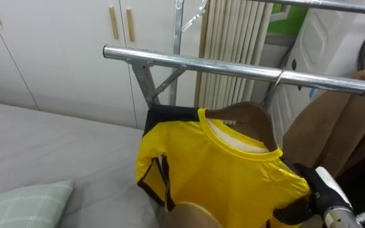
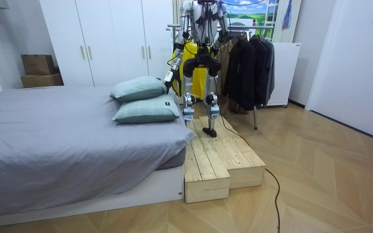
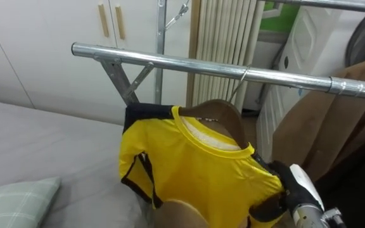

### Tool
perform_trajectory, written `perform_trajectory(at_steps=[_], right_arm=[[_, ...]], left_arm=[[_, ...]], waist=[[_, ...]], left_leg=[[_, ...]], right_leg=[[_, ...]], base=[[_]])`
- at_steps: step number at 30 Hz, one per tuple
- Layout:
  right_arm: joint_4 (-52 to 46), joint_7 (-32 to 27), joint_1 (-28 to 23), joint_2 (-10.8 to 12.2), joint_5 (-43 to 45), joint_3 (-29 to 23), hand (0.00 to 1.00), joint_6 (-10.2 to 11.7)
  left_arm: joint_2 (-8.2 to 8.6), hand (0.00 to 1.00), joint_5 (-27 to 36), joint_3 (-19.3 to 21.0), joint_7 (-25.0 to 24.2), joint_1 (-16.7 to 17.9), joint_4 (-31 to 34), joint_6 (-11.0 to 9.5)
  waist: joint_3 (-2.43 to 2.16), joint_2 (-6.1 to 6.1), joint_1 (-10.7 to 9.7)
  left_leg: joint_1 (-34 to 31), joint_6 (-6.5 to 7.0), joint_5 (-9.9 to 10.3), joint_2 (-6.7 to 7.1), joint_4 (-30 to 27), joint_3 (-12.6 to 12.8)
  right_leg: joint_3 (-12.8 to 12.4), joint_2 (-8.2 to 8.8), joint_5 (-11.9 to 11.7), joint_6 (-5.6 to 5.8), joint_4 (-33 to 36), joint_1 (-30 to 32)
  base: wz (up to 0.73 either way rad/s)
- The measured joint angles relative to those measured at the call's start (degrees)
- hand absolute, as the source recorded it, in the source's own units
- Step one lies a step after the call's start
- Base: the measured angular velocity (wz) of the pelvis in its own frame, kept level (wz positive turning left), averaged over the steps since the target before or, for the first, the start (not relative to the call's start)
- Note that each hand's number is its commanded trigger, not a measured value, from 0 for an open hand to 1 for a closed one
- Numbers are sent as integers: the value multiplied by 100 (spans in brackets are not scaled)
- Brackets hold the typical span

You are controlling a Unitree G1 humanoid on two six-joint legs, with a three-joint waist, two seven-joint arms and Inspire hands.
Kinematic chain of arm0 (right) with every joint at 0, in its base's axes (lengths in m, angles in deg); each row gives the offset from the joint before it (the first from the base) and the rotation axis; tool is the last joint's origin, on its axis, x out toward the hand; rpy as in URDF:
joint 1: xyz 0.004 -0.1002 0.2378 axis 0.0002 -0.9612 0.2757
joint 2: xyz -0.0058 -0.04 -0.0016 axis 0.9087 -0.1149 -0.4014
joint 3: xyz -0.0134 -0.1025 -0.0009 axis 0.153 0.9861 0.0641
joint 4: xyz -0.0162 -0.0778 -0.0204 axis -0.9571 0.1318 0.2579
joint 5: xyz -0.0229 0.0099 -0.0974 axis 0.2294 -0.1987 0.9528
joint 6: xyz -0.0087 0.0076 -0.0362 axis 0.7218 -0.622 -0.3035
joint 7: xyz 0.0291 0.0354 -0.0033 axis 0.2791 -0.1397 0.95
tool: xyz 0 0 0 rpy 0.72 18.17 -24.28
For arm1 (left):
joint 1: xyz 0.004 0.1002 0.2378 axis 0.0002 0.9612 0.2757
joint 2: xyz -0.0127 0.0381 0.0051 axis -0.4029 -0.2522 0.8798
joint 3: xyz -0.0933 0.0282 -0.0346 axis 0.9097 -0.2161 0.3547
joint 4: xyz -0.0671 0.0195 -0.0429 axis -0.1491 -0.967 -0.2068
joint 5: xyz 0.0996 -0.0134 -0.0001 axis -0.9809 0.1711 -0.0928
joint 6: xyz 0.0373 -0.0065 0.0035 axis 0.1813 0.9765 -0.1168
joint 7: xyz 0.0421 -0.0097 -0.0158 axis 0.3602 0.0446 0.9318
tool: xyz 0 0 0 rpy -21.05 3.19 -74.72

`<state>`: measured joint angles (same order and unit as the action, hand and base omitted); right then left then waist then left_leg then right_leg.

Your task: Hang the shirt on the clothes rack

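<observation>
Beside a grey bed [image 1: 43,145], on a wooden platform [image 2: 219,155], the robot faces a metal rail [image 1: 201,63]. A yellow shirt [image 1: 214,177] hangs there on a brown hanger [image 1: 252,117]. The right hand [image 1: 319,187] is opening at the shirt's shoulder. The left hand [image 2: 169,77] hangs low near the pillows [image 2: 141,97].

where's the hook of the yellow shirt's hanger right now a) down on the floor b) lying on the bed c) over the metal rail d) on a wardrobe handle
c: the hanger's hook sits over the metal rail, and the yellow shirt hangs just below it, with the right hand at the shirt's shoulder.
</observation>
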<state>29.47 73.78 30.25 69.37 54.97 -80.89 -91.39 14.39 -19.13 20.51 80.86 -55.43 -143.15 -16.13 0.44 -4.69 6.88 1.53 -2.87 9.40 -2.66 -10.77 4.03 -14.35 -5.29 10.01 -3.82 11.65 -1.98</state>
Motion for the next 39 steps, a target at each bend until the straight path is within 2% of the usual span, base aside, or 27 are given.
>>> perform_trajectory(at_steps=[12,14,16,22,29,33,39], right_arm=[[-642,-466,6,55,-565,2,0,4],[-642,-561,5,72,-842,1,0,5],[-646,-684,6,71,-1519,-2,0,5],[-730,-907,14,71,-2485,-12,0,4],[-756,-1266,39,144,-3865,-225,0,5],[-888,-1385,37,144,-3930,-328,0,9],[-1179,-1556,36,140,-3775,-773,0,82]], left_arm=[[-5,0,323,-39,121,-40,-52,-6],[-5,0,344,-40,127,-39,-52,-7],[-3,0,406,-43,137,-38,-52,-8],[6,0,426,-53,186,-31,-51,-7],[15,0,451,-142,149,-27,-28,-6],[40,0,471,-139,125,-12,-38,-6],[46,0,418,37,104,25,-43,-6]], waist=[[-2,-52,-47],[-2,-54,-45],[-2,-54,-42],[1,-50,-36],[40,34,-44],[55,67,-90],[37,99,-223]], left_leg=[[13,1,-2,0,-5,10],[17,1,-2,0,-6,16],[20,1,-2,0,-6,39],[19,3,0,2,-4,66],[25,3,0,-10,6,49],[23,2,1,-7,22,60],[1,5,5,-1,53,53]], right_leg=[[-3,-4,2,2,9,1],[-15,-26,2,2,12,0],[-51,-37,2,2,11,3],[-64,-32,5,5,9,8],[-13,-11,5,5,8,-9],[-33,-25,7,6,-3,-2],[-1,-29,23,11,-4,31]], base=[[0],[0],[-5],[-2],[4],[0],[2]])
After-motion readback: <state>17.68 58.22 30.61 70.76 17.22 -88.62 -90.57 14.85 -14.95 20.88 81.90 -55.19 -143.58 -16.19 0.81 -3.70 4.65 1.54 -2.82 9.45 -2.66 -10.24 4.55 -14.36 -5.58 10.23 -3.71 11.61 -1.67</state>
